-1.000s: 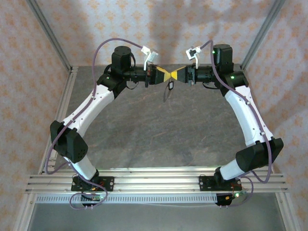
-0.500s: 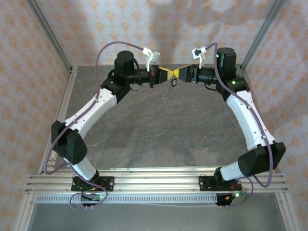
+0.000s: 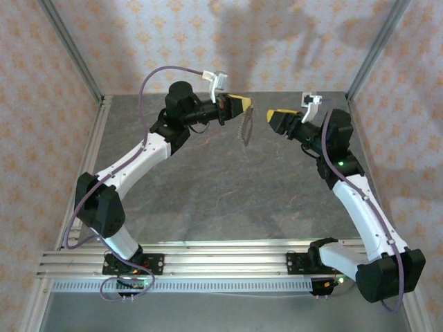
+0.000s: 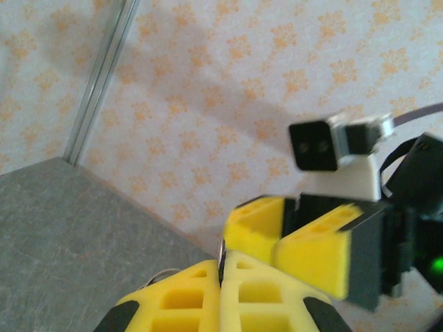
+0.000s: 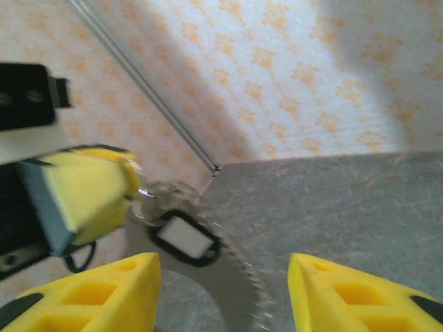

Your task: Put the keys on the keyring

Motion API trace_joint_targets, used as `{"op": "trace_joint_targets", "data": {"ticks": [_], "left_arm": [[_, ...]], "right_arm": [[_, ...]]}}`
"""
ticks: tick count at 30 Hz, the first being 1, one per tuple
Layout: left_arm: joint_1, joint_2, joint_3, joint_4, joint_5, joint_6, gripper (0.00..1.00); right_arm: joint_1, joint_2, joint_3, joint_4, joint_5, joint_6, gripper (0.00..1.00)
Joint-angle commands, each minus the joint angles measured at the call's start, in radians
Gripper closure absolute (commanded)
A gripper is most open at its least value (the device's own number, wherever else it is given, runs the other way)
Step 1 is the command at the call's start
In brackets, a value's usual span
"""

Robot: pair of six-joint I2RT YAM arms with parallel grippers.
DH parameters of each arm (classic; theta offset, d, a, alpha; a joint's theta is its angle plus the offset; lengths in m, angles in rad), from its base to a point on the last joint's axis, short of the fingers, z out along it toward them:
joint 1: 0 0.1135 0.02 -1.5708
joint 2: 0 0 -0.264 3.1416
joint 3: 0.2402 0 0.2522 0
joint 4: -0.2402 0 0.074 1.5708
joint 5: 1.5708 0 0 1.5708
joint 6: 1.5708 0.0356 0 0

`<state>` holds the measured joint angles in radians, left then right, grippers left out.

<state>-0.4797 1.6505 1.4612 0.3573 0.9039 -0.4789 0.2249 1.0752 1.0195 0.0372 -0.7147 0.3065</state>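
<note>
Above the far half of the grey table (image 3: 208,187): left gripper (image 3: 243,104), pads pressed together and pinching the top of the keyring (image 3: 243,128), a thin pale chain loop hanging down from the pinch. Just to its right, apart from it: right gripper (image 3: 273,115), jaws spread, nothing between them, tip pointed toward the left one.

Left wrist view: left gripper (image 4: 221,266) with yellow pads meeting along one seam, a sliver of the keyring (image 4: 223,249) caught at the top of that seam. Beyond it, right gripper (image 4: 280,232) facing, near but not touching, with a black wrist camera (image 4: 318,145) above.

Right wrist view: right gripper (image 5: 223,261) with a wide gap between two yellow fingers (image 5: 90,297). Through the gap, left gripper (image 5: 128,183), the keyring (image 5: 242,273) trailing from its tip down and to the right. The key (image 5: 185,238), a dark oblong frame with a pale face, hanging just below that tip and touching the chain. Pale face too blurred for reading any mark. Threaded on the loop or merely lying against it: not to be told.
</note>
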Motion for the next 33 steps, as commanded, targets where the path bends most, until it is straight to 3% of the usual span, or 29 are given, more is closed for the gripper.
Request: {"op": "trace_joint_targets", "data": {"ticks": [1, 13, 33], "left_arm": [[0.0, -0.046, -0.005, 0.102, -0.003, -0.033, 1.0], [-0.006, -0.047, -0.013, 0.13, 0.013, -0.049, 1.0], [-0.016, -0.065, -0.019, 0.132, 0.044, -0.05, 1.0]], "right_arm": [[0.033, -0.013, -0.021, 0.04, 0.078, -0.024, 0.48], [0.164, 0.013, -0.009, 0.002, 0.188, -0.128, 0.45], [0.186, 0.094, 0.081, 0.029, 0.178, -0.131, 0.43]]}}
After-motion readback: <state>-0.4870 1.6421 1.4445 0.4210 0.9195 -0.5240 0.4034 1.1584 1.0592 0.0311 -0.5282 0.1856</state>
